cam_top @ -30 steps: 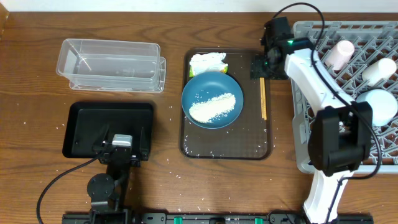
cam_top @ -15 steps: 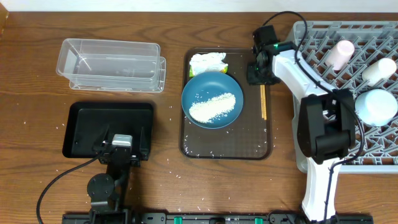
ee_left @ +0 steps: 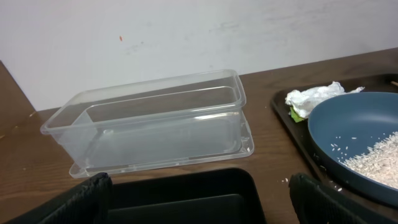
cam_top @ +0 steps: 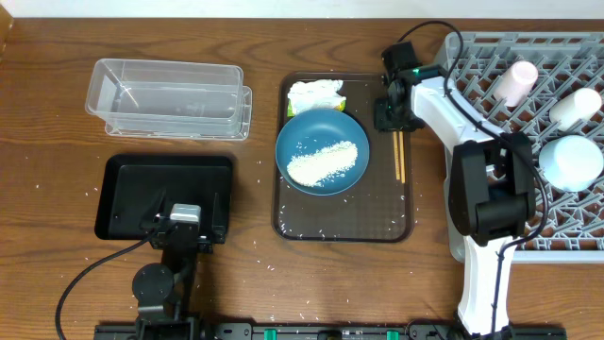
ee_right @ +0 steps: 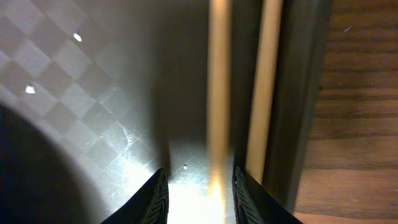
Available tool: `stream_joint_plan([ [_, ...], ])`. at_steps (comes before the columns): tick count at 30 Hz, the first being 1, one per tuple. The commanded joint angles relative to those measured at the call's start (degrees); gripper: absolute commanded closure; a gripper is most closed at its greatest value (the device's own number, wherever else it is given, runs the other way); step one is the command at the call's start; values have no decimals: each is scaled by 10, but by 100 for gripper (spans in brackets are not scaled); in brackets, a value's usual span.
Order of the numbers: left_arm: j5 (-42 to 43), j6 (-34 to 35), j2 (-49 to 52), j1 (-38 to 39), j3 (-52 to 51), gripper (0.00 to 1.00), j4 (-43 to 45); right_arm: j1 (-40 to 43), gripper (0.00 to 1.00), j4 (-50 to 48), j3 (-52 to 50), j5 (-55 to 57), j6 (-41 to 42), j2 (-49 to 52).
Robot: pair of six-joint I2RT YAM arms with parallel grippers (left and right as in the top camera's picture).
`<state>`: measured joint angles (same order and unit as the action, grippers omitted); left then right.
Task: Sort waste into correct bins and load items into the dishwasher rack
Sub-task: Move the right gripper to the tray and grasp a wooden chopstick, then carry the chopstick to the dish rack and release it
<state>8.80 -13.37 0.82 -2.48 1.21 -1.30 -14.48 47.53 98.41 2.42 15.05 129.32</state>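
The chopsticks (cam_top: 398, 156) lie on the right side of the dark brown serving tray (cam_top: 340, 217). My right gripper (cam_top: 389, 111) is low over their far end. In the right wrist view it (ee_right: 198, 193) is open, with one chopstick (ee_right: 219, 74) between the fingers and the other (ee_right: 264, 74) just outside the right finger. The dark blue plate (cam_top: 297, 132) holds the rice (cam_top: 326, 162). The napkin (cam_top: 313, 93) with its yellow-green wrapper (cam_top: 340, 104) lies behind the plate. My left gripper (cam_top: 184, 227) is open and empty over the black tray (cam_top: 132, 184).
The clear tub (cam_top: 170, 97) stands at the back left. The grey rack (cam_top: 557, 57) at the right holds the pink cup (cam_top: 517, 80), the white cup (cam_top: 576, 106) and the light blue bowl (cam_top: 572, 161). Loose rice grains dot the table.
My right gripper has moved left from the rack's edge and down onto the far end of the chopsticks. The left arm has not moved.
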Motion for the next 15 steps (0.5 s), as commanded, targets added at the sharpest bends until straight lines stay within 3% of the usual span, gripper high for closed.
stream_joint_plan([
  [1,8,-1,-1,-1,-10,7,-19,-6,68,2,4,8,8,19],
  [5,8,-1,-1,-1,-10,7,-19,-6,71,5,3,8,8,20],
  [10,8,-1,-1,-1,-10,7,-19,-13,98,12,9,-8,8,19],
  [15,8,-1,-1,-1,-10,7,-19,-8,99,61,68,-14,12,14],
])
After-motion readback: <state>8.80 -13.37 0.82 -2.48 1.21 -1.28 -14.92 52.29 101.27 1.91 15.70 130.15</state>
